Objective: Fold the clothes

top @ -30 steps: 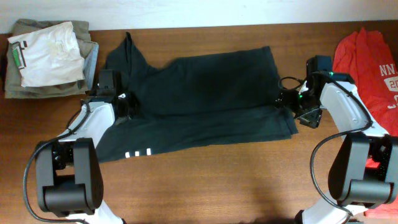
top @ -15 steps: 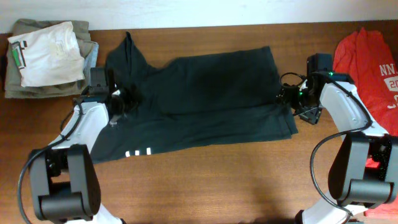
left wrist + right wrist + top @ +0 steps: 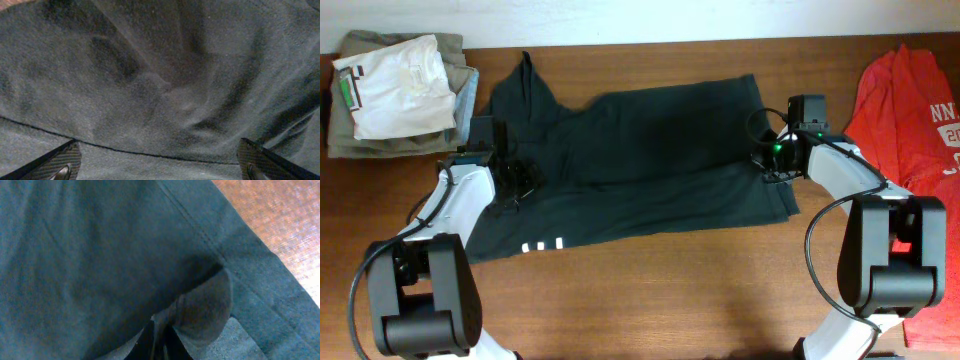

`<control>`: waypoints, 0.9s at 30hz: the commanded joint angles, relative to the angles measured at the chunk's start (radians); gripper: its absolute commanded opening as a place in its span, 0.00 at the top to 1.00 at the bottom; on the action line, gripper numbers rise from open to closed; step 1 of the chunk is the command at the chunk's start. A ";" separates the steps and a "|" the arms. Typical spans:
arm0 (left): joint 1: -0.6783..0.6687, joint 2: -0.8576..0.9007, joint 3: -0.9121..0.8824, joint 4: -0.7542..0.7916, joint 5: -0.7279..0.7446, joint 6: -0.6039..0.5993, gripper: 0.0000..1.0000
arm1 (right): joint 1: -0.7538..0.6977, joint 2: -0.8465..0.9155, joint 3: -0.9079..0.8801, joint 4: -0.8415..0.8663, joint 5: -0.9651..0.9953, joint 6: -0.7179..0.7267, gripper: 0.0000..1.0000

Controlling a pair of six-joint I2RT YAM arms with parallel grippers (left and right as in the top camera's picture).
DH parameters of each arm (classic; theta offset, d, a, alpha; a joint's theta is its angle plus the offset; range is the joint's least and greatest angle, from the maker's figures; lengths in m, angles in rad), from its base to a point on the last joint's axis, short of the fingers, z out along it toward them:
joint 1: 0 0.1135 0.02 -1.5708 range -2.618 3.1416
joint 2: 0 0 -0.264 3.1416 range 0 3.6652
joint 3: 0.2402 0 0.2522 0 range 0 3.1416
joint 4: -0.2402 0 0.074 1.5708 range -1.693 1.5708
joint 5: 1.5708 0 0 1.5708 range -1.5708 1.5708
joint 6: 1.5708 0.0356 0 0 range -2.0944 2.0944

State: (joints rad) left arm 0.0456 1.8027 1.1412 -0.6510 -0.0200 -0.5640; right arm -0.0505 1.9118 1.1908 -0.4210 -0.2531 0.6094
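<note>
The black T-shirt (image 3: pixel 650 160) lies flat on the worktop (image 3: pixel 650 300), doubled over lengthwise, plain dark side up. Its long axis runs left to right between our two arms. That axis governs the next fold, in our judgement: each arm sits at one short end, so either end could be carried across toward the other.

Our left gripper (image 3: pixel 515 178) is over the shirt's left end, just inside its edge near the sleeve. In the left wrist view its fingers (image 3: pixel 62 162) stand wide apart with wrinkled cloth and a seam line between them, and nothing is held.

Our right gripper (image 3: pixel 767 160) is at the shirt's right end, on the edge at about mid-height. In the right wrist view the jaws stand close together with a puckered fold of dark cloth bunched against them. We take it to be clamped on the shirt, though the contact itself is hard to see in the dark.

So the right arm has the cloth and the left does not. We judge that the left gripper must close on its end before both can lift evenly.

The red T-shirt (image 3: pixel 910 110) lies well apart, beyond the black shirt's right end. A stack of folded clothes (image 3: pixel 395 90) sits beyond its upper left corner.
</note>
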 commanded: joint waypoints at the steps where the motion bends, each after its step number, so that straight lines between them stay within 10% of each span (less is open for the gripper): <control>1: 0.003 -0.019 0.000 -0.001 -0.030 0.021 0.01 | 0.005 0.008 0.003 0.125 0.002 0.028 0.84; 4: 0.003 -0.019 0.000 0.009 -0.030 0.020 0.01 | 0.005 0.008 0.003 0.216 0.060 0.027 0.74; 6: 0.003 -0.019 0.001 0.014 -0.030 0.040 0.01 | 0.004 0.008 0.005 0.208 0.069 -0.019 0.07; 7: 0.003 -0.026 0.014 0.017 -0.029 0.085 0.01 | -0.004 0.001 0.028 0.162 0.069 -0.085 0.07; 10: 0.003 -0.146 0.105 -0.072 0.037 0.188 0.02 | -0.061 -0.076 0.242 -0.299 0.040 -0.171 0.32; 16: -0.021 0.003 0.103 -0.221 0.111 0.201 0.71 | 0.004 -0.063 0.134 -0.506 -0.024 -0.321 0.68; 27: 0.131 0.174 0.103 -0.412 0.016 0.131 0.83 | 0.001 -0.046 -0.117 -0.412 0.132 -0.120 0.96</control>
State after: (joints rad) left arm 0.1093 1.9602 1.2457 -1.0264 0.0467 -0.4057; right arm -0.0494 1.8576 1.0992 -0.8257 -0.1844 0.4076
